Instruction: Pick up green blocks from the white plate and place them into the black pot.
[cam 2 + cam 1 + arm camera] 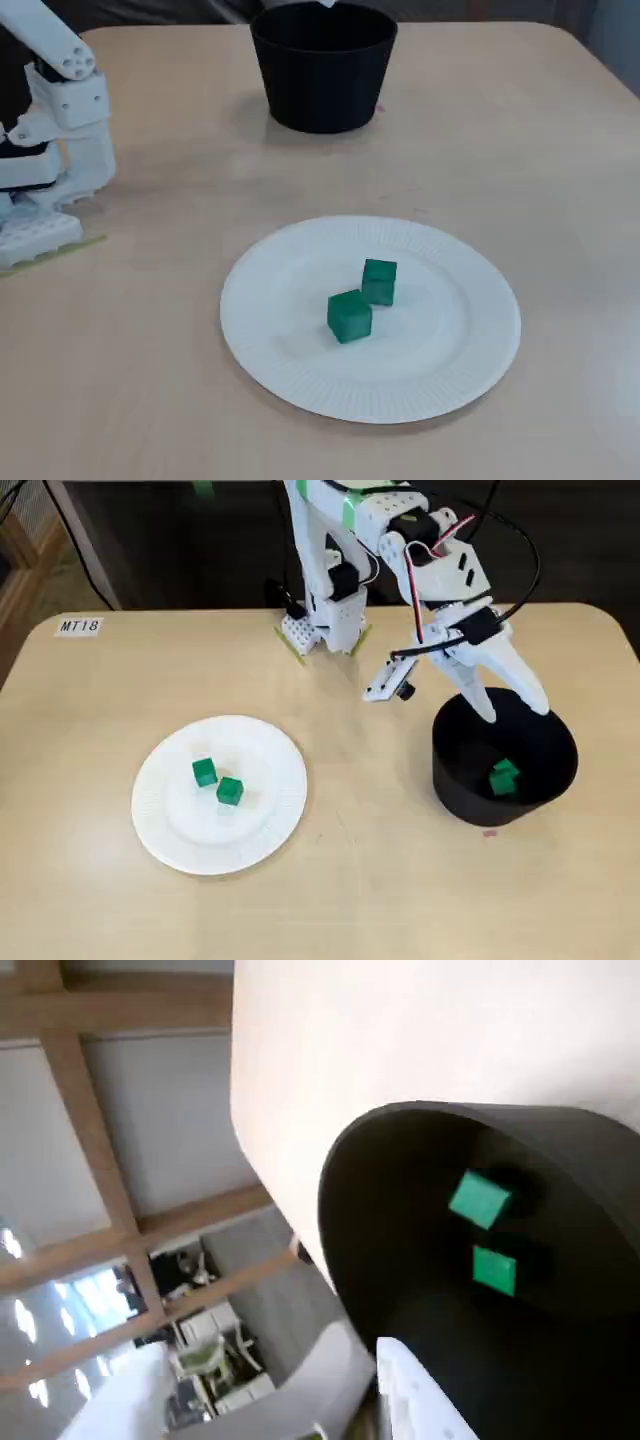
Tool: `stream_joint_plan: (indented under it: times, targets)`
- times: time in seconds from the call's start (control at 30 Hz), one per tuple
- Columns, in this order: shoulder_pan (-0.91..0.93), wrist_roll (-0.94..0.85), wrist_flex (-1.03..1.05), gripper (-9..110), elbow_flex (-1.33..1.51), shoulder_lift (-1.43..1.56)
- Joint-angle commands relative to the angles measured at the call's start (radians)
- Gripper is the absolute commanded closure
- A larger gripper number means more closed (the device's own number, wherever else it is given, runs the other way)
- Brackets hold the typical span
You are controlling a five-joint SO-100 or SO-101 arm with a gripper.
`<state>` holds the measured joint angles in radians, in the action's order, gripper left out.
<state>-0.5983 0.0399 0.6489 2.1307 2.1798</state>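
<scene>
black pot [452, 785]: one
white plate [160, 815]: one, well left of pot in a fixed view
plate blocks: two, green block [204, 772], green block [229, 791]
pot blocks [479, 1200]: two green, inside pot
gripper [515, 708]: over pot, fingers spread wide, empty

Seen in a fixed view, the pale wooden counter [380, 880] carries a round white paper plate [165, 830] at eight o'clock, a black plastic pot [450, 790] at four, the white arm base [325, 630] at twelve and a small white label [80, 626] at ten.
</scene>
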Motion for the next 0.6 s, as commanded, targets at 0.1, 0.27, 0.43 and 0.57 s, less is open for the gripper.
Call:
stream_joint_plan:
  times: [0.1, 0.27, 0.43, 0.57]
  targets:
    - [0.198, -0.018, 0.225, 104, -0.126, 0.069]
    - [0.479, -0.144, 0.479, 104, -0.272, -0.051]
    - [0.726, -0.245, 0.499, 104, -0.236, -0.14]
    - [0.81, -0.209, 0.247, 104, -0.006, -0.038]
